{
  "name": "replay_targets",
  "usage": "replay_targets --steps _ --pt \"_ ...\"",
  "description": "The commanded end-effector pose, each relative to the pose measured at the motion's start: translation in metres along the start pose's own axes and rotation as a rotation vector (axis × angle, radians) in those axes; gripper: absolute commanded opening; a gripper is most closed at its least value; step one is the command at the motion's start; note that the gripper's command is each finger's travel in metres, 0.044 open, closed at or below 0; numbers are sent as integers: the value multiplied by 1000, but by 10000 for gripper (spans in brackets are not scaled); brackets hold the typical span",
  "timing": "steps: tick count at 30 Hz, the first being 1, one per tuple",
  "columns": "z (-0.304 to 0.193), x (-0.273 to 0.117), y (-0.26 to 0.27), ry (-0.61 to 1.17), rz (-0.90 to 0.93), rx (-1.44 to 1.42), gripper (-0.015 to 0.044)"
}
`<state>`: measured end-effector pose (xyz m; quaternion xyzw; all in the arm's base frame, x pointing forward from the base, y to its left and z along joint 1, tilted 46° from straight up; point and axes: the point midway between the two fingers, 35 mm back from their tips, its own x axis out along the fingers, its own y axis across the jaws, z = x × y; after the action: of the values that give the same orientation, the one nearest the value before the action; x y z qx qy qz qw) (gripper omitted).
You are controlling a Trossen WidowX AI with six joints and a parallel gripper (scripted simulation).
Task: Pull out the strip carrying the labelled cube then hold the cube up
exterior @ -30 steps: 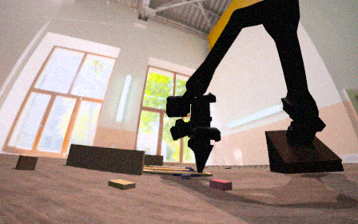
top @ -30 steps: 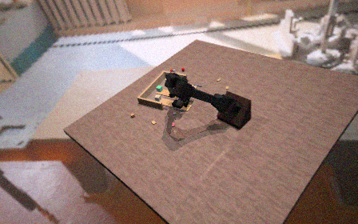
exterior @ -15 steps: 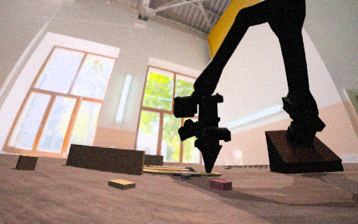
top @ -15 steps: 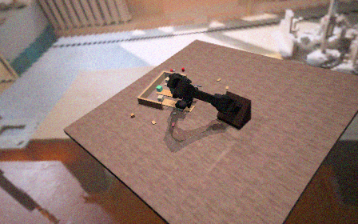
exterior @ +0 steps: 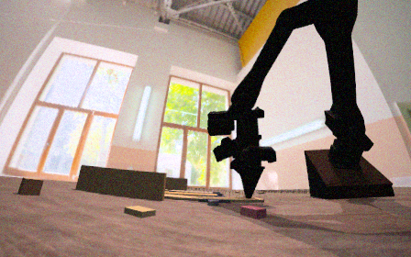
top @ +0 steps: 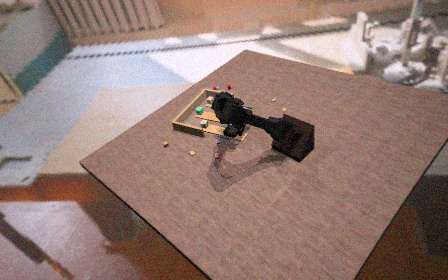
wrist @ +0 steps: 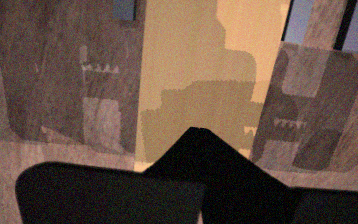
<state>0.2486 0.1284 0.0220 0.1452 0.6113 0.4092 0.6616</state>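
My gripper [top: 233,134] [exterior: 249,196] [wrist: 196,136] is shut and empty, pointing down with its tips at or just above the near tan strip [top: 215,130] [wrist: 180,55]. That strip runs out of the open side of the low walled frame [top: 188,130] [exterior: 120,183]. A pale cube [top: 204,123] stands at the strip's inner end. A green cube [top: 199,110] stands farther back by another strip [top: 206,116], and a second pale cube [top: 210,100] is beyond it. The arm hides much of the strips. I cannot read any label, nor tell whether each strip is whole.
Blue bars [wrist: 297,20] [wrist: 125,9] flank the strip. A pink block [top: 216,155] [exterior: 253,211] and tan blocks [top: 192,153] [exterior: 139,211] lie outside the frame on the near side. A red piece [top: 229,86] lies behind it. The arm's base [top: 296,140] [exterior: 349,176] is to the right.
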Motion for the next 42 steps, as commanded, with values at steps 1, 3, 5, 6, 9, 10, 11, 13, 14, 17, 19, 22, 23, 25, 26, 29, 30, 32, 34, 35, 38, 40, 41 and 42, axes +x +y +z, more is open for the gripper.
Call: replay_targets --steps 1,3,5,6,9,10,11,13,14,17,19,22,23,25,26,29,30,32,34,35,38,40,41,42 --pt "-13 3 1 19 5 6 0" --pt "-16 3 1 19 5 6 0" --pt "-19 3 1 19 5 6 0" --pt "-20 3 1 19 5 7 0" --pt "-25 3 1 19 5 7 0" --pt "-27 3 1 19 5 7 0" --pt "-28 3 1 20 5 7 0" --pt "-32 3 1 20 5 7 0" --pt "-33 3 1 20 5 7 0" --pt "-38 3 1 20 5 7 0" --pt "-41 3 1 20 5 7 0" --pt "-45 3 1 20 5 8 0" --pt "-47 3 1 20 5 8 0" --pt "-50 3 1 20 5 8 0" --pt "-51 3 1 21 5 8 0" --pt "-56 3 1 21 5 8 0" --pt "-57 3 1 21 5 8 0" --pt "-60 3 1 21 5 8 0" --pt "-63 3 1 21 5 8 0" --pt "-65 3 1 21 5 8 0" --pt "-69 3 1 21 5 9 0" --pt "-72 3 1 21 5 9 0" --pt "-73 2 1 21 5 9 0" --pt "-75 2 1 21 5 9 0"
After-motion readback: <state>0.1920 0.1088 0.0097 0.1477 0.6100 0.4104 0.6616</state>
